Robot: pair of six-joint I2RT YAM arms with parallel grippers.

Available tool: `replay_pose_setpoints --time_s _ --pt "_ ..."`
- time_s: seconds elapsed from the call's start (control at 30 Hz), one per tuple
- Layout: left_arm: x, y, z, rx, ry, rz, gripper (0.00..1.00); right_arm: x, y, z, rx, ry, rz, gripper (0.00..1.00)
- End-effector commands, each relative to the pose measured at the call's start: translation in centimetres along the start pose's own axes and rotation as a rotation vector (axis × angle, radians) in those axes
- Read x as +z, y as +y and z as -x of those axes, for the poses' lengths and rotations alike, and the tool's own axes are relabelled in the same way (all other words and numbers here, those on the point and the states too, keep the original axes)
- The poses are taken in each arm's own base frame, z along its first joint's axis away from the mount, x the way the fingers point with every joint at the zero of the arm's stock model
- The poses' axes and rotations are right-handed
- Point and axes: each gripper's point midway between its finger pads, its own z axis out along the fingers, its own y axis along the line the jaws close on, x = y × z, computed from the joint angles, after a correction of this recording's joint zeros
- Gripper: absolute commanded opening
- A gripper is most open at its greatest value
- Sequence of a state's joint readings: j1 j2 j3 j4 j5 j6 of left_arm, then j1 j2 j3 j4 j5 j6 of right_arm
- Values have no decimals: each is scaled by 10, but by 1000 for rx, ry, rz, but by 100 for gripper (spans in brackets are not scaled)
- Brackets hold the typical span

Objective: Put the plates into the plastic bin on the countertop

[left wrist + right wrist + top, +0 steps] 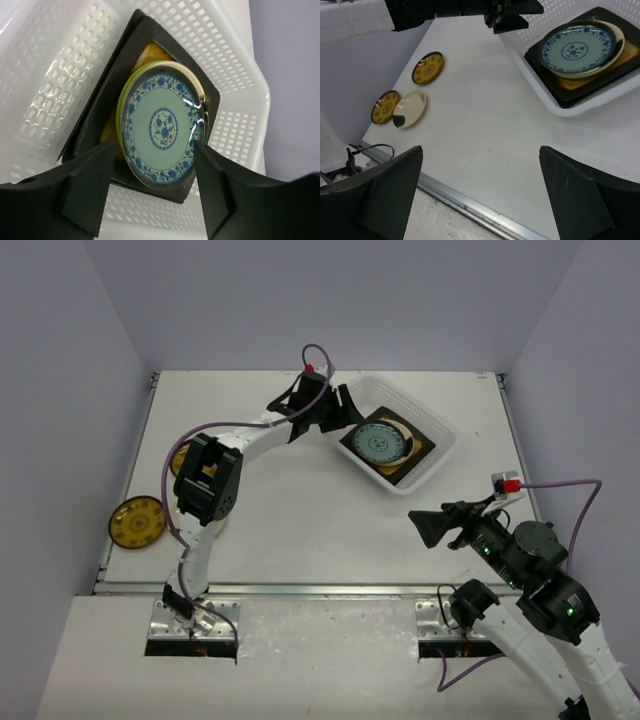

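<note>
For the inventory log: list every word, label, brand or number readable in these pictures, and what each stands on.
No text can be read in any view.
The blue plate carries only a floral pattern, no lettering.
The bin shows no label or brand.
The yellow plates bear ornament too small to make out.

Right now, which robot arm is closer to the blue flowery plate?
Left. The left end effector hovers at the plastic bin's rim, right beside the blue floral plate. The right end effector hangs far away, over the countertop's near right side.
</note>
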State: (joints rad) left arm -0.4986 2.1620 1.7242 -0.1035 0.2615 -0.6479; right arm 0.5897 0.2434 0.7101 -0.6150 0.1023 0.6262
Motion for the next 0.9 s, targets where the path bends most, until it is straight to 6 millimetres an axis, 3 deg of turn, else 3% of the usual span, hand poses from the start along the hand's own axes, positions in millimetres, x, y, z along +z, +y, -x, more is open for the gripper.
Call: replay_pose_setpoints --time_s 0.0,0.1,0.17,0.2,0.27,0.33,0.37,0.4,0.43,0.53,0.57,0.63,0.67,0.7,0.73,0.8,0.87 --pt "-17 -56 25 109 -69 -84 71 5 -2 2 8 -9 -18 99" --pt "-38 -77 40 145 -117 -93 100 13 -4 -8 -6 23 -18 99" --pt "-62 -86 54 166 -173 -69 100 23 -9 -21 -22 75 -32 99" --pt "-89 -96 67 176 -215 -56 100 27 -8 -26 -28 97 -25 99" --pt "-136 -97 85 181 -306 27 100 36 0 -38 -37 147 32 99" --pt "-196 -87 102 157 -431 141 100 47 14 -50 -23 190 116 99" --pt "-226 -73 103 139 -492 217 100 54 25 -51 -4 189 171 99" --pt "-253 -52 99 119 -548 304 100 62 37 -48 18 173 234 99" --pt "-298 -60 101 99 -619 288 100 73 37 -64 41 228 242 99" --pt "-365 -41 80 53 -721 287 100 93 72 -91 128 375 446 99" --pt "-378 -36 71 50 -738 281 100 105 77 -97 159 403 459 99" --pt "-409 -8 45 34 -770 333 100 132 105 -116 187 511 520 99" --pt "-420 5 38 17 -786 378 100 148 120 -111 148 492 533 99" --pt "-432 12 31 8 -794 400 100 160 130 -123 130 523 527 99" --pt "-447 18 23 3 -806 414 100 175 139 -148 117 584 516 99" --pt "-468 25 12 15 -823 419 100 201 170 -152 132 582 545 99" --pt "-480 28 8 35 -833 425 100 241 183 -175 191 619 520 99"
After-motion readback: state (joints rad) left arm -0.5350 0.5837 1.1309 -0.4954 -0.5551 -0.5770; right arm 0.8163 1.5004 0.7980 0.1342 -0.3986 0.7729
